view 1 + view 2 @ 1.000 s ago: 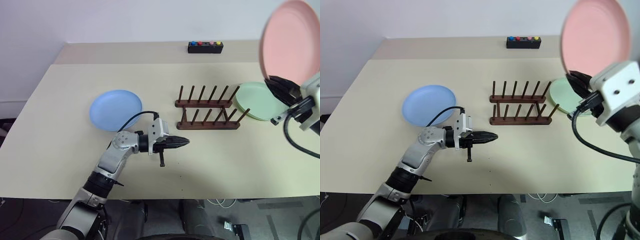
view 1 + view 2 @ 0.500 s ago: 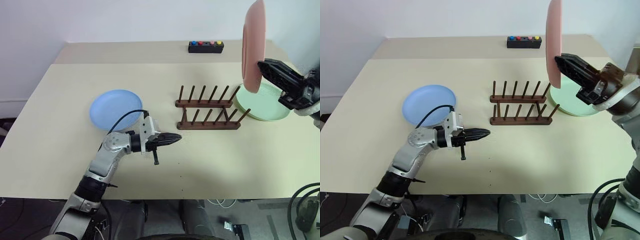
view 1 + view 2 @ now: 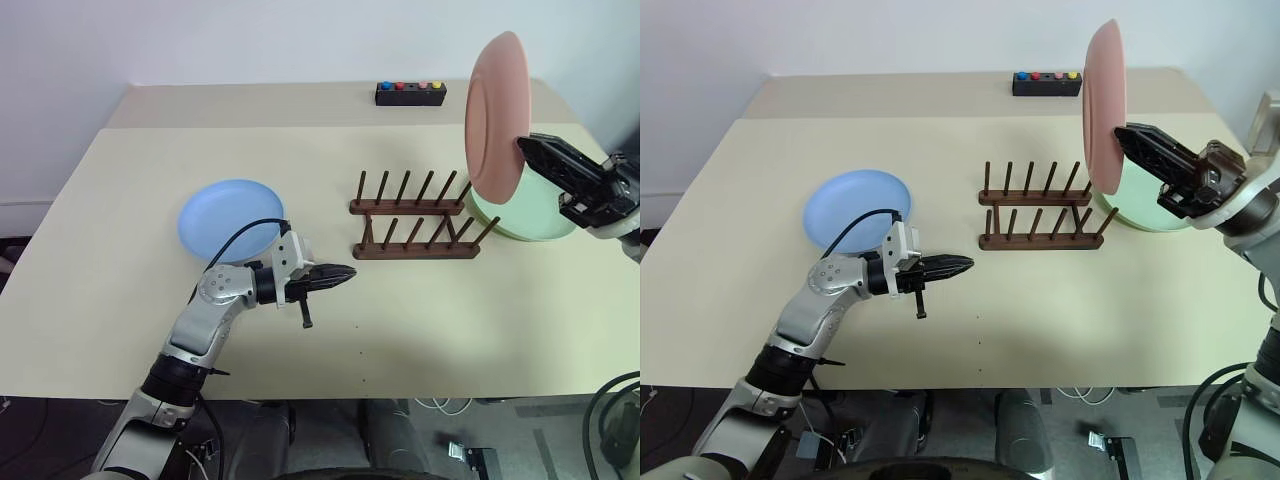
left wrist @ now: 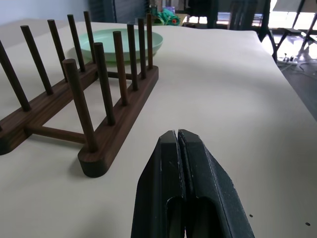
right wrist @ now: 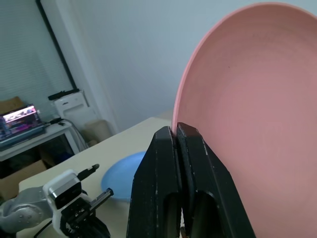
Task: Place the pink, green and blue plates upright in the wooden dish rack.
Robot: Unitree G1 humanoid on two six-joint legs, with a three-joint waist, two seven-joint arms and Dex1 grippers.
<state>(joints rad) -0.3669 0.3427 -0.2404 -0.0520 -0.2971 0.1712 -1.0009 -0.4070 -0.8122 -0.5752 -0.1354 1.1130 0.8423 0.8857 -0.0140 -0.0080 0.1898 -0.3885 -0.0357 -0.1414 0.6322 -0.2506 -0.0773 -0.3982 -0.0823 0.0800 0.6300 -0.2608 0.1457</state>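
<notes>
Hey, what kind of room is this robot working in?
Probably a lab or office test space: a plain beige table against a bare wall, a black button box, and desks with a monitor behind.

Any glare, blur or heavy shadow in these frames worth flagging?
Left eye view: even light, a soft shadow under the wooden dish rack. Left wrist view: bright windows glare behind the green plate; the left gripper looks soft up close. Right wrist view: the pink plate is evenly lit, the room behind hazy.
</notes>
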